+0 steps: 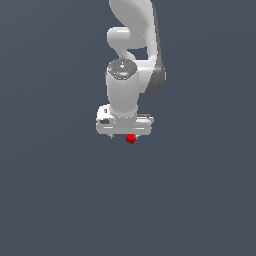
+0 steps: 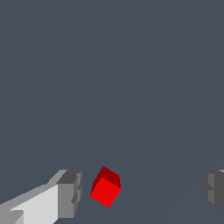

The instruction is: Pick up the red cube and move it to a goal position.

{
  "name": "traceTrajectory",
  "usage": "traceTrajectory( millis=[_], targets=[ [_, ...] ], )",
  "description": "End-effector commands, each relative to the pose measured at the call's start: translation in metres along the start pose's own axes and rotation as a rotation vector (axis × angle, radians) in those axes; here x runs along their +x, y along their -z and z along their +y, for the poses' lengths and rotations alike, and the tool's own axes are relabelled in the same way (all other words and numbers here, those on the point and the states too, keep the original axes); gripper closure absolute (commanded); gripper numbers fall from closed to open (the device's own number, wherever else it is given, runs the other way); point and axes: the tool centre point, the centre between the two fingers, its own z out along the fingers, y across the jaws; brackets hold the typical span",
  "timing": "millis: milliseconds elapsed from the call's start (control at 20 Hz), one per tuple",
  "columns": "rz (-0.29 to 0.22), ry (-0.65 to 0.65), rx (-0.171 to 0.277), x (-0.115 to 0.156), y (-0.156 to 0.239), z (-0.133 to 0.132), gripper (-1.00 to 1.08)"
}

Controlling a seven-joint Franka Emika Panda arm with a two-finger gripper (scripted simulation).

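The red cube is a tiny bright red block, turned at an angle, lying between my two fingers. It is close to one finger and far from the other finger; neither finger touches it. My gripper is open. In the exterior view the white arm points straight down and the gripper sits just over the red cube, which peeks out under the hand's lower edge. The fingertips are mostly hidden there by the hand.
A plain dark grey-blue surface fills both views. No other object shows.
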Motion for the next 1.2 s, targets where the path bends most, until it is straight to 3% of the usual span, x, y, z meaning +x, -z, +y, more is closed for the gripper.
traceTrajectory(
  millis=[0,550,1150],
  targets=[
    [0.0,0.0,0.0,0.0,0.0,0.0,-0.92],
    [0.0,-0.087,0.001,-0.017,-0.023,-0.001,-0.92],
    [0.001,-0.356,0.003,-0.066,-0.096,-0.013,-0.92]
  ],
)
